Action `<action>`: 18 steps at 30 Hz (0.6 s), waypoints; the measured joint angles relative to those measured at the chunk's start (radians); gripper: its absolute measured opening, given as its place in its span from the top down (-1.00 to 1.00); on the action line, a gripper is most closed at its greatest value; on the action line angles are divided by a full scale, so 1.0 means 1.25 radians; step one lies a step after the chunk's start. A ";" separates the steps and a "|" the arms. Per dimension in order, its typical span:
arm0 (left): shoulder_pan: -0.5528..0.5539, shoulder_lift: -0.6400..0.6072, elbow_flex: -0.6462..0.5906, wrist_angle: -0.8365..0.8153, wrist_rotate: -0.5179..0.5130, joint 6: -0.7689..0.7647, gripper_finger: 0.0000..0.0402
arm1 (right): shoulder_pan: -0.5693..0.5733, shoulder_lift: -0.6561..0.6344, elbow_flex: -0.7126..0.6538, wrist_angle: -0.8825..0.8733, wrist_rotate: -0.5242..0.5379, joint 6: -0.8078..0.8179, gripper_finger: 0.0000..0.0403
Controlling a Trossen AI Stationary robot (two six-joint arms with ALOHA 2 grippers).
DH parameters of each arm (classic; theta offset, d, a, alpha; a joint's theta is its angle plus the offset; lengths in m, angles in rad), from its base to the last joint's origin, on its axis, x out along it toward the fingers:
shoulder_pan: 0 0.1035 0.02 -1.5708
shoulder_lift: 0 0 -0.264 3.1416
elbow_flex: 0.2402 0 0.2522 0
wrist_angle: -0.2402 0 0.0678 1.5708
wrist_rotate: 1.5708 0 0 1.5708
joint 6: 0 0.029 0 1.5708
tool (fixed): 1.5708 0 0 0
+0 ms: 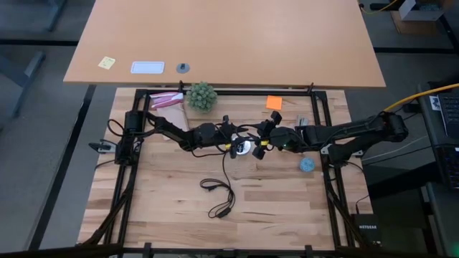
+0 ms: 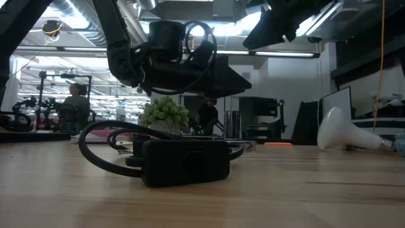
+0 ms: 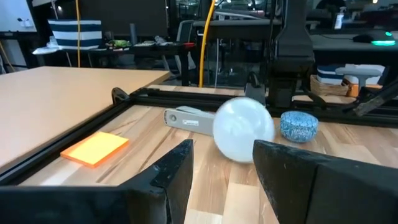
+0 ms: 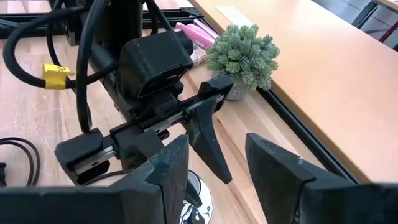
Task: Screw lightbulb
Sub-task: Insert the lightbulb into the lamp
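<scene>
The white lightbulb point(image 3: 242, 129) lies on its side on the wooden table, its dome toward my left gripper; the low view shows the lightbulb point(image 2: 345, 133) with its narrow base pointing right. In the high view my right arm hides it. My left gripper point(image 3: 222, 149) is open and level, with the bulb a little beyond its fingertips and nothing between them. My right gripper point(image 4: 216, 140) is open, raised and tilted down, facing my left gripper point(image 1: 231, 137) across the silvery socket disc point(image 1: 244, 148), which rests on the table below and between them.
A black cord with an inline switch point(image 2: 183, 163) trails from the socket toward the near edge. A small green plant point(image 1: 201, 96), an orange pad point(image 1: 274, 102) and a pink object point(image 1: 166, 100) sit at the far side. A light-blue object point(image 1: 307, 164) lies right of the bulb. A black frame point(image 1: 320, 107) borders the table.
</scene>
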 joint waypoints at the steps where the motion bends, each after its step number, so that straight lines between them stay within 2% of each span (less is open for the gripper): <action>1: 0.000 0.000 0.000 -0.005 0.000 0.000 0.22 | 0.000 0.000 0.000 -0.001 0.000 0.000 0.18; 5: 0.000 0.000 0.000 -0.027 0.000 0.000 0.22 | 0.000 0.000 0.000 -0.009 -0.003 0.000 0.18; 8: 0.000 -0.001 0.000 -0.040 0.000 0.000 0.22 | 0.000 0.000 0.000 -0.025 -0.041 0.000 0.18; 18: -0.001 -0.004 0.001 -0.184 -0.002 0.007 0.22 | 0.001 0.000 0.000 -0.117 -0.318 0.006 0.18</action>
